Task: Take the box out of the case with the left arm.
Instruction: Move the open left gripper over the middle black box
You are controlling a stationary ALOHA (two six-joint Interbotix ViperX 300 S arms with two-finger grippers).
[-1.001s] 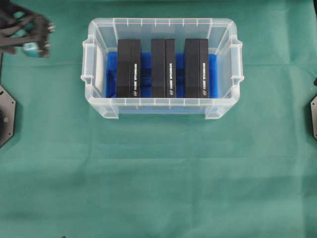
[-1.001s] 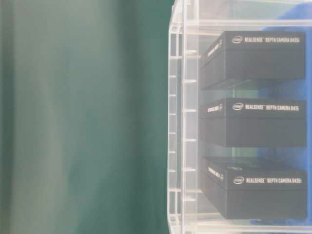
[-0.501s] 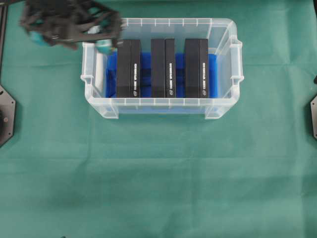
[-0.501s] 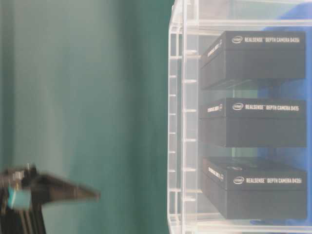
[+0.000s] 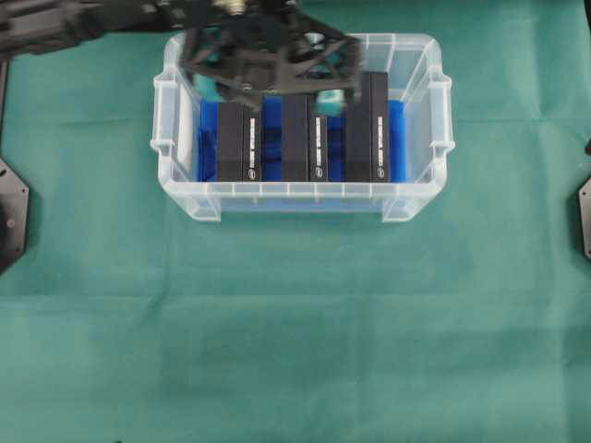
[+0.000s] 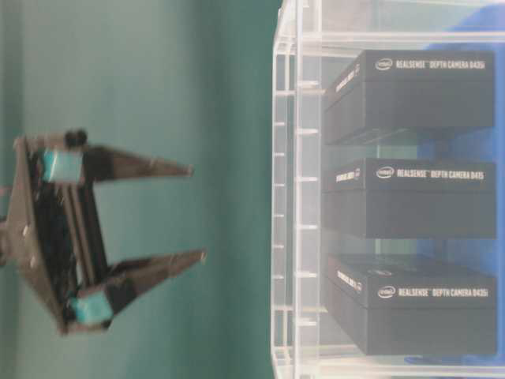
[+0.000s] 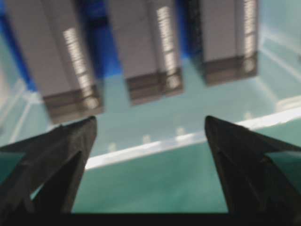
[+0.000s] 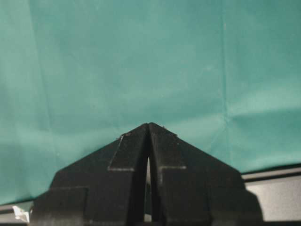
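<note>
The clear case (image 5: 420,198) with its blue floor stands at the back of the green cloth. Three black boxes stand side by side in it: left (image 5: 238,148), middle (image 5: 305,148) and right (image 5: 367,138). My left gripper (image 5: 271,81), a black lattice frame with teal pads, hangs above the case's back half, over the tops of the left and middle boxes. Its fingers stand wide open with nothing between them. In the table-level view this gripper (image 6: 197,212) is well clear of the case rim (image 6: 288,197). The left wrist view shows the boxes beyond its fingertips (image 7: 87,129). My right gripper (image 8: 148,125) is shut over bare cloth.
Black arm base plates sit at the left edge (image 5: 9,212) and right edge (image 5: 584,217) of the overhead view. Green cloth (image 5: 295,332) covers the table in front of the case.
My left gripper has swept from the far left corner rightward to above the case, staying wide open. The boxes and the case have not moved.
</note>
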